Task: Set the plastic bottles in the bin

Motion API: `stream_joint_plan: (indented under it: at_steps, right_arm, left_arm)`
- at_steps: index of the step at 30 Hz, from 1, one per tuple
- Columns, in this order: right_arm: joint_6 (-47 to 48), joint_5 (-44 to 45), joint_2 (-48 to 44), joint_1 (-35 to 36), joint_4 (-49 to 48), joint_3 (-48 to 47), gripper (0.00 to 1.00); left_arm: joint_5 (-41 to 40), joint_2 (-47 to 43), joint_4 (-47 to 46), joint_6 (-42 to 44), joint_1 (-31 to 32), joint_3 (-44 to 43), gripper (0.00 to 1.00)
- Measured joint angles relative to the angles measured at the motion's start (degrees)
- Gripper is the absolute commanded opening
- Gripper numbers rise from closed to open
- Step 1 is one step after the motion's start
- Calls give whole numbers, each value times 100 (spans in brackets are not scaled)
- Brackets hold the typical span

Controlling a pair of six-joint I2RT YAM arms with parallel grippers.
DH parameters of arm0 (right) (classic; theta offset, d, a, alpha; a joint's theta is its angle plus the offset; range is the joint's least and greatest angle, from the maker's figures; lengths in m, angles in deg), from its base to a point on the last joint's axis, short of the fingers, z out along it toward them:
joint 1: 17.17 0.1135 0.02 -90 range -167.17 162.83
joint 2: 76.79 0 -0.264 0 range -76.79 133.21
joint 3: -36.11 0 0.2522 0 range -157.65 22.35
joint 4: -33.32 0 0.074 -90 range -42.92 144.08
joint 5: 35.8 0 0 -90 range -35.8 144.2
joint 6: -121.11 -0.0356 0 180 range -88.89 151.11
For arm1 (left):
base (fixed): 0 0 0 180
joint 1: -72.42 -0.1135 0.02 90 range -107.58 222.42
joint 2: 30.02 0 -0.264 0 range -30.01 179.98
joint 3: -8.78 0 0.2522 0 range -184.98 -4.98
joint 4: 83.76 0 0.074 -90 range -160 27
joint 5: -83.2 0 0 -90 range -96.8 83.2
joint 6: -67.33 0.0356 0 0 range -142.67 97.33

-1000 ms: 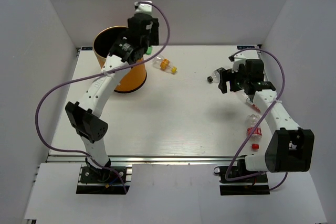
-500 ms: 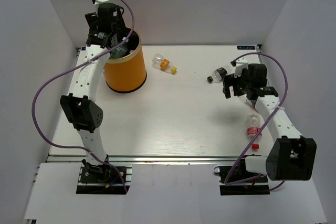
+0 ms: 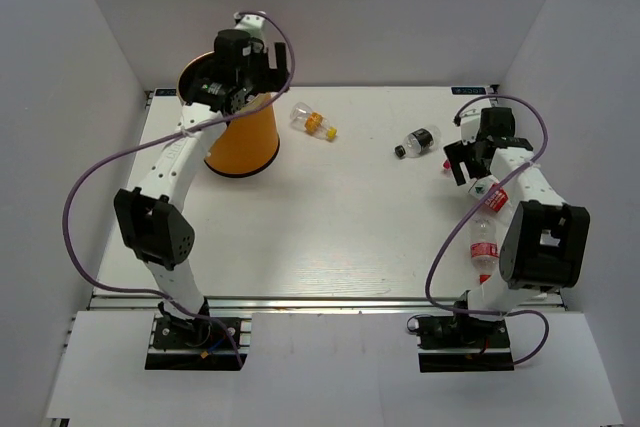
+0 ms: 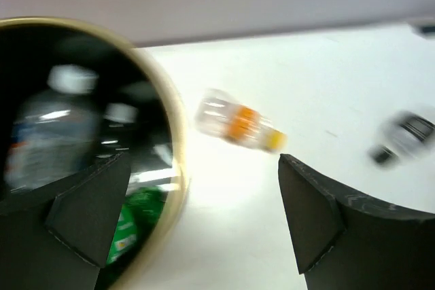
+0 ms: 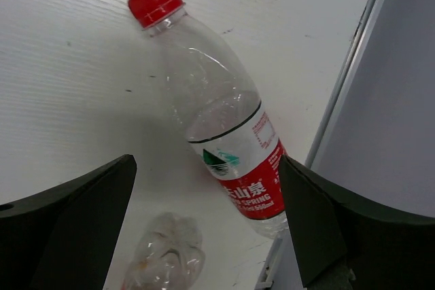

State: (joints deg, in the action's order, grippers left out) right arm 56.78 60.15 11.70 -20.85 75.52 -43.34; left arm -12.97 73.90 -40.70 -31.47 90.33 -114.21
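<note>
The left claw [image 4: 204,195] is held above the rim of the bin [image 3: 245,142], at the far left of the tabletop [image 3: 330,217]. Its fingers [image 4: 88,215] are spread wide and nothing is held between them. Inside the bin, a clear bottle [image 4: 47,127] with a white cap and a green bottle [image 4: 136,225] are seen against the black wall; the wrist view is blurred, so more cannot be told about them.

Just to the right of the bin, a yellow-capped bottle [image 3: 313,122] is lying on its side on the tabletop, apart from the bin. Further right, a clear bottle [image 3: 417,141] with a black cap is lying as well, between the yellow-capped bottle and the right arm.

The right claw [image 5: 207,168] is hung over the right edge of the tabletop, with its jaws wide apart and nothing gripped. Below it, a red-capped bottle [image 5: 217,113] with a red label is lying flat, its label end close to the side wall; it is framed by the two fingers [image 5: 75,222] but is not touched by them. Part of another clear bottle [image 5: 166,252] is seen near it, at the lower edge of the right wrist view. In the top view, a bottle with a red label [image 3: 483,245] is lying nearer to the base of the right arm.
</note>
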Motion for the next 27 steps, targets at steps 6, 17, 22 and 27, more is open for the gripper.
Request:
stream_joint_plan:
  at_steps: [6, 17, 22, 27]
  right_arm:
    - [647, 92, 675, -317, 186, -398, 91]
    - [1670, -490, 1880, -494, 345, -813, 79]
    - [1978, -833, 2135, -498, 623, -1010, 33]
    - [2240, -1419, 2210, -527, 1163, -1349, 15]
  left_arm:
    - [1161, -501, -214, 50, 551, 660, 99]
    - [1436, -1207, -243, 42, 859, 1626, 99]
    - [1438, -1578, -186, -2, 1005, 2225, 99]
    - [1436, -1989, -92, -111, 1176, 2868, 99]
